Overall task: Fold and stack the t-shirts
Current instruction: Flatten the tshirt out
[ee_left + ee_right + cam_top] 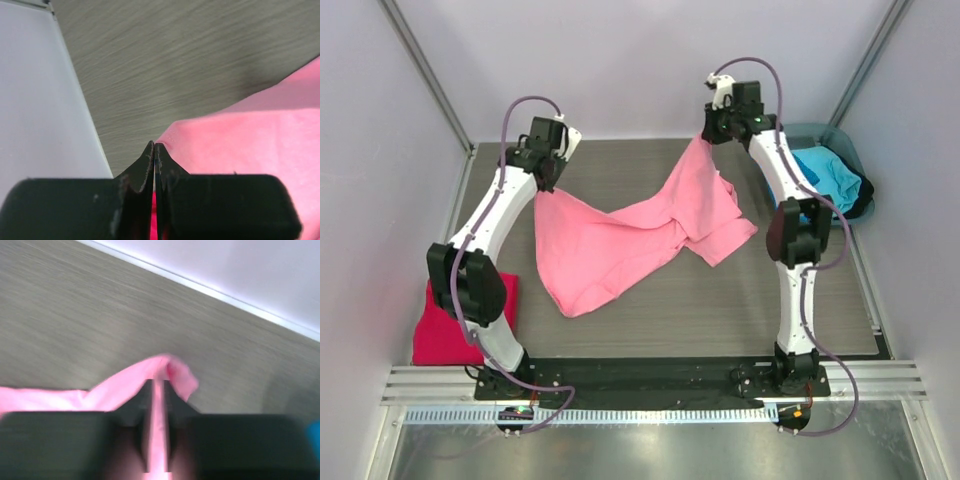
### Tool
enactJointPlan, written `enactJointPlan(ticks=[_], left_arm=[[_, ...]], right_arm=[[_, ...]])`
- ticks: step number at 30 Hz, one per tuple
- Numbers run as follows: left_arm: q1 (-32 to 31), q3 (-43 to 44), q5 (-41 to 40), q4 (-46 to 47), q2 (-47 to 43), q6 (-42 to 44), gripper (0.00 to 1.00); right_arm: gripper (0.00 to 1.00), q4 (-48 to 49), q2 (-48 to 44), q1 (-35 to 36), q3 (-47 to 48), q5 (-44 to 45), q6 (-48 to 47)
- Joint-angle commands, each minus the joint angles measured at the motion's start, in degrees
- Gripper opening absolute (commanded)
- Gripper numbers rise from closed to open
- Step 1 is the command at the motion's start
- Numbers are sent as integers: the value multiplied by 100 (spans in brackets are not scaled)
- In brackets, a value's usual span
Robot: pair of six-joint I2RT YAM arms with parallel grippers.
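The left gripper [544, 186] is clamping the pink shirt's [620, 245] far-left corner, fingers together on it. The right gripper [706, 140] is clamping its far-right corner likewise.

the pink shirt [620, 240] hung stretched between the left gripper [547, 180] and right gripper [706, 137], sagging onto the table [720, 310] and blocking its middle. bare table lay open along the near edge and behind the shirt. the crimson shirt [445, 325] filled the near left corner, the tub [835, 138] the far right, with walls [620, 60] close on three sides.
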Motion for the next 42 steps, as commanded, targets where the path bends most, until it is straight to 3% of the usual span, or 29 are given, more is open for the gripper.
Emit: enactJointPlan(ticks=[1,5,12,18,42], left_arm=[[125,331,-271,212,-23,-79,0],[125,401,-157,107,65,-149,0],[125,270,36,62,144,-220,0],[134,41,186,54,65,-282,0],[46,-38,230,-43,135,-378,0]], right_arm=[[26,-116,583,274,1190,453,-6],[36,-108,76,135,640,717,-22],[31,-414,-1384,-577,-1802,94,-249],[32,-741,-1737,-719,-2744,76,-435],[26,-1233,-858,-719,-2773,-38,-805]])
